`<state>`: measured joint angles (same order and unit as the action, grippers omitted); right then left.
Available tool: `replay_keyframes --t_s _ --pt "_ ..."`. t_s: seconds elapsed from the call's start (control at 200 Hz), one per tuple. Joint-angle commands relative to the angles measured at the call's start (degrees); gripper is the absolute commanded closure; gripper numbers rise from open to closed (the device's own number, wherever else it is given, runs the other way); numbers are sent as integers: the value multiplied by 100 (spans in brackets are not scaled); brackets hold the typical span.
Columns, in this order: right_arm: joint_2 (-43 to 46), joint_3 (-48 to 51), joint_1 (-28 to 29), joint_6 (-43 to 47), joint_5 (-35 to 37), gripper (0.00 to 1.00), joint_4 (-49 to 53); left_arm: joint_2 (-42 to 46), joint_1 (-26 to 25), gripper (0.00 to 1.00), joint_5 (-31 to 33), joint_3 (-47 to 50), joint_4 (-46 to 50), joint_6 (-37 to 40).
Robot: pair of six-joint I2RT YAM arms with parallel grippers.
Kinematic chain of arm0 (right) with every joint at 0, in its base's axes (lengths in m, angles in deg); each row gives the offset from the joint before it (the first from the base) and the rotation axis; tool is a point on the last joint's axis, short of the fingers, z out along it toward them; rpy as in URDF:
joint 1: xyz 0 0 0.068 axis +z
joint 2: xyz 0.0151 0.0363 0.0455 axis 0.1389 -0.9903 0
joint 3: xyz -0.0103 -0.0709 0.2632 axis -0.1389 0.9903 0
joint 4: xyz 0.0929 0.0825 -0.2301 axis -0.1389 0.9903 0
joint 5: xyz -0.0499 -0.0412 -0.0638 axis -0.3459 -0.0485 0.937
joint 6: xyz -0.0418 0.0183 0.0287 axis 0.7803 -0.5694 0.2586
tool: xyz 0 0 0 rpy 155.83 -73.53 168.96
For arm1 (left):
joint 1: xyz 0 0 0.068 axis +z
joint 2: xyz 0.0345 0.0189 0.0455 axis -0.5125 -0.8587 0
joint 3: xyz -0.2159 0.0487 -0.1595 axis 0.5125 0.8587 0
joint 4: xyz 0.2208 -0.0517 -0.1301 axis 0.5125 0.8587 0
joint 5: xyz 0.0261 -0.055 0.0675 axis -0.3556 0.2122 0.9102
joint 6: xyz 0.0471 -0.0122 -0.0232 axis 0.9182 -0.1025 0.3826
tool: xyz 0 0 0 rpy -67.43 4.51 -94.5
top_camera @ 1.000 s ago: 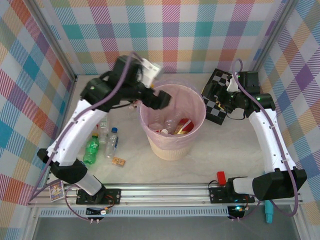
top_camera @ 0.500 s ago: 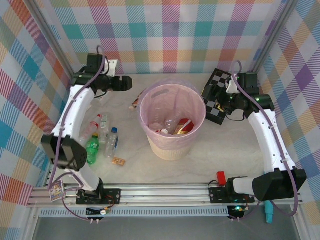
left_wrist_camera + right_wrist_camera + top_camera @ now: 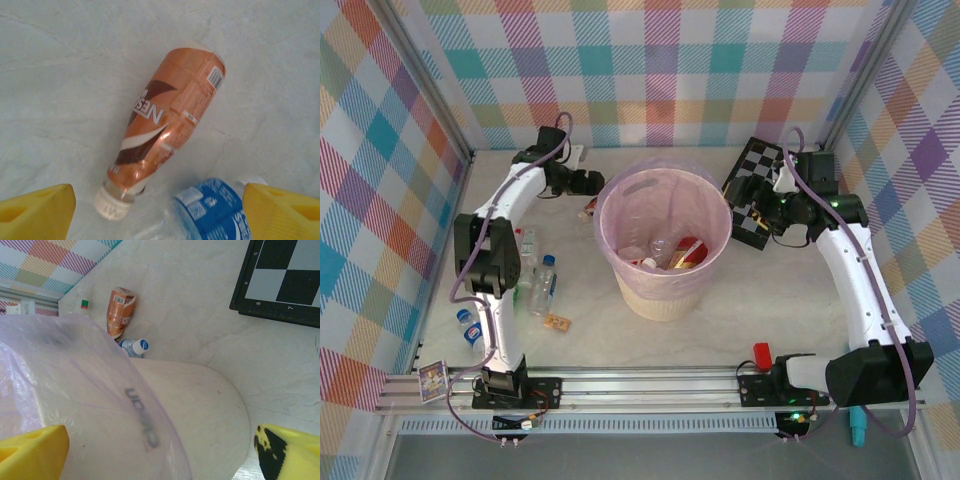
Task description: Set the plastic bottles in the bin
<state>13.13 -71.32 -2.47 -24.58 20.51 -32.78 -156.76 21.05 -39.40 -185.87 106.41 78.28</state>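
The bin (image 3: 665,300) stands mid-table, a pink bag folded over its rim, with several bottles (image 3: 665,252) already lying inside. Just behind it to the left, an orange-brown bottle (image 3: 167,120) lies on its side on the table (image 3: 60,75), its white cap pointing toward the jaws. A blue-labelled bottle (image 3: 215,212) lies just beside that cap end.

My left arm reaches to the back-left, folded sharply at the elbow. The left gripper (image 3: 159,212) hovers over those two bottles, jaws wide and empty. More bottles (image 3: 544,284) lie by that arm's upright link (partly hidden by it), with a small brown block (image 3: 557,322) near them.

The right gripper (image 3: 160,455) hangs near the bin's far-right side, by the checkerboard (image 3: 280,280), jaws wide, holding nothing.
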Motion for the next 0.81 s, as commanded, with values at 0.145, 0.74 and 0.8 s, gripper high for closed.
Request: replay_keyframes --t_s 0.145,0.74,0.8 --pt "229 119 -33 -179 -872 5 -481 -658 -163 13 -312 -427 -111 295" --pt "9 436 30 -108 -1530 6 -494 -1378 -252 18 -25 -690 -45 321" --pt "-15 416 37 -98 -1557 6 -494 -1440 -252 22 18 -741 -19 315"
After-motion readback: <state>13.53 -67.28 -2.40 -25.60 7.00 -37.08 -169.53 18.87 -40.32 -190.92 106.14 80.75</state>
